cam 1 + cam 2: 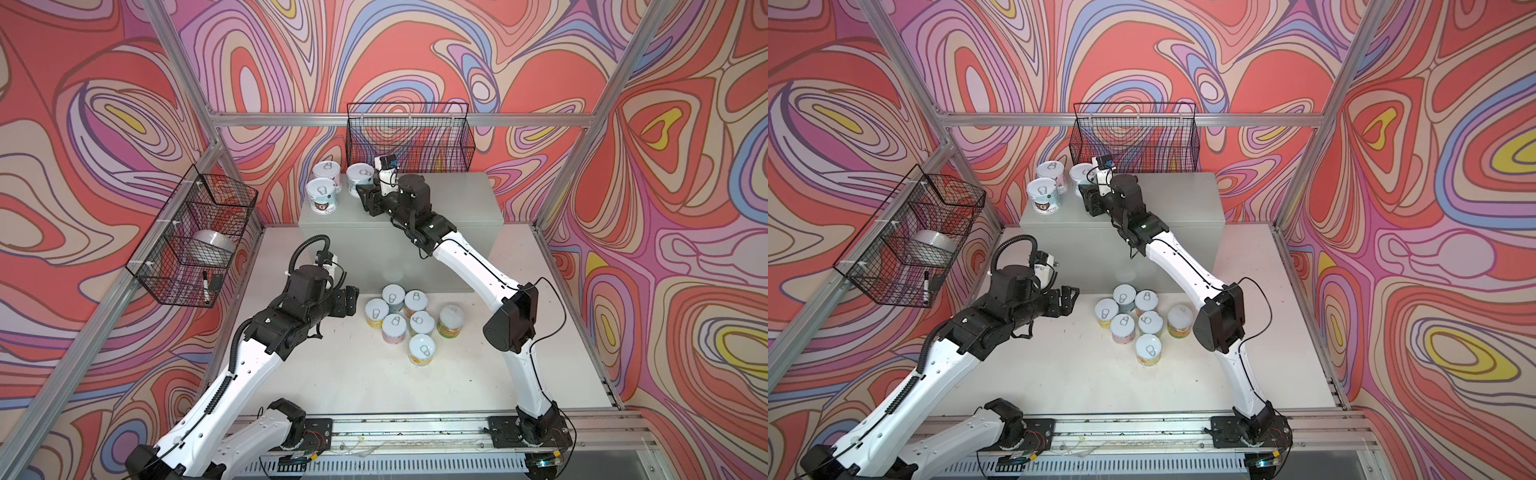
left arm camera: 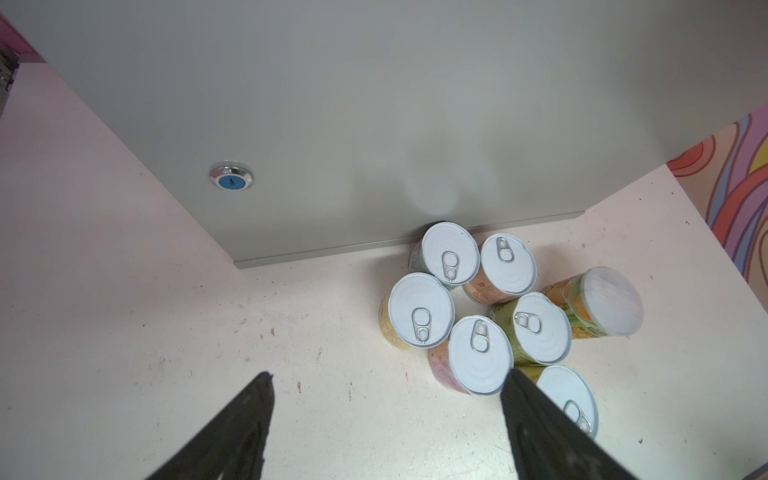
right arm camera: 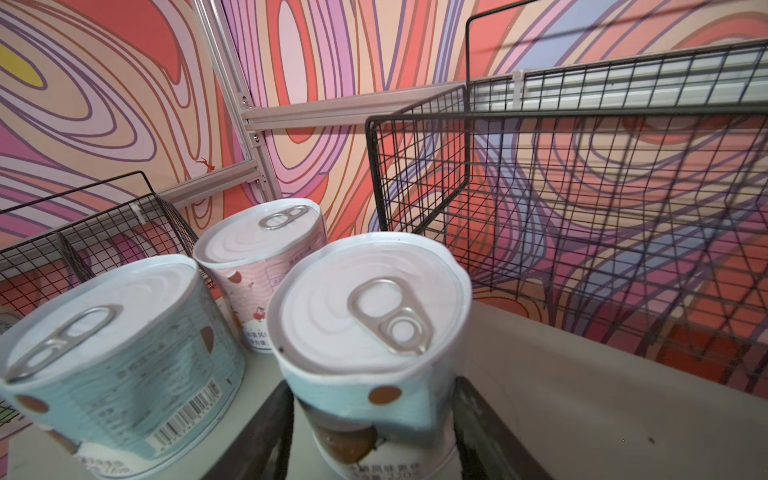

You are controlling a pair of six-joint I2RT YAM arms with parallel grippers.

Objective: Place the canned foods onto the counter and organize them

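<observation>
Black wire basket just behind right gripper, clamped on blue-label can on counter, two cans beside; left gripper jaws apart, near seven tabletop cans.

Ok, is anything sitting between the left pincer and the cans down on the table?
Nothing visible does. Only bare tabletop lies between the open left pincer and the cluster of cans; the yellow-labelled can on its near edge comes first, upright, with others packed close behind it.

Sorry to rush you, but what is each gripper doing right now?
Left gripper: open, holding nothing.
Right gripper: closed on the blue-white can.
</observation>
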